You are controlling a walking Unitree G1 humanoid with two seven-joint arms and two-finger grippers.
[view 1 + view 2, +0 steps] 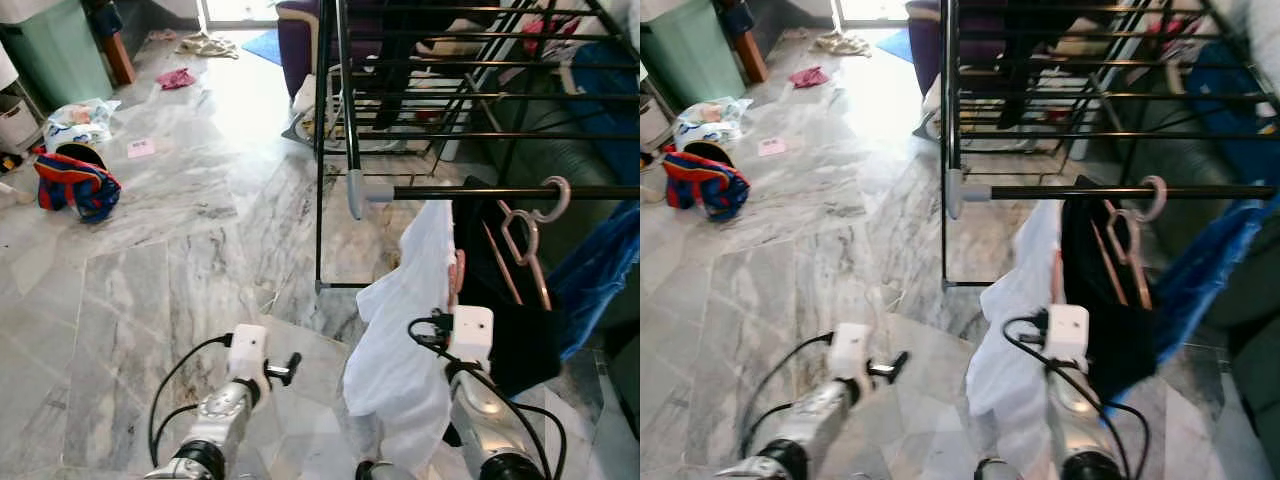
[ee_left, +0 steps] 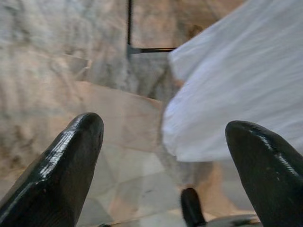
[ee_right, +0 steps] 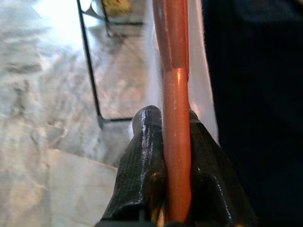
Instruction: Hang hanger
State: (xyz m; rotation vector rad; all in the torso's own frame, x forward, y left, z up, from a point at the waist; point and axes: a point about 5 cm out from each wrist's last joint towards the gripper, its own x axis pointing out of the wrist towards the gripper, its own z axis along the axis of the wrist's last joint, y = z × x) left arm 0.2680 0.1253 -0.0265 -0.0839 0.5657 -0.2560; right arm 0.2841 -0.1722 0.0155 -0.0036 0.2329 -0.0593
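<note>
A white shirt (image 1: 405,340) hangs on an orange-pink hanger (image 3: 175,142), just left of and below the drying rack's black front rod (image 1: 500,192). My right gripper (image 3: 168,123) is shut on that hanger's bar. Its wrist (image 1: 470,335) sits right beside the shirt. On the rod hang other pink hangers (image 1: 527,245) by a hook (image 1: 555,195), with a black garment (image 1: 490,290) under them. My left gripper (image 1: 290,368) is open well above the floor, left of the shirt, holding nothing; its fingers (image 2: 66,161) frame the shirt's hem (image 2: 236,104).
The black drying rack (image 1: 335,120) stands ahead with several rods and a grey corner joint (image 1: 355,195). A blue cloth (image 1: 600,270) hangs at the right. A red-and-blue bag (image 1: 75,185), a green bin (image 1: 55,50) and scattered clothes (image 1: 175,77) lie on the marble floor to the left.
</note>
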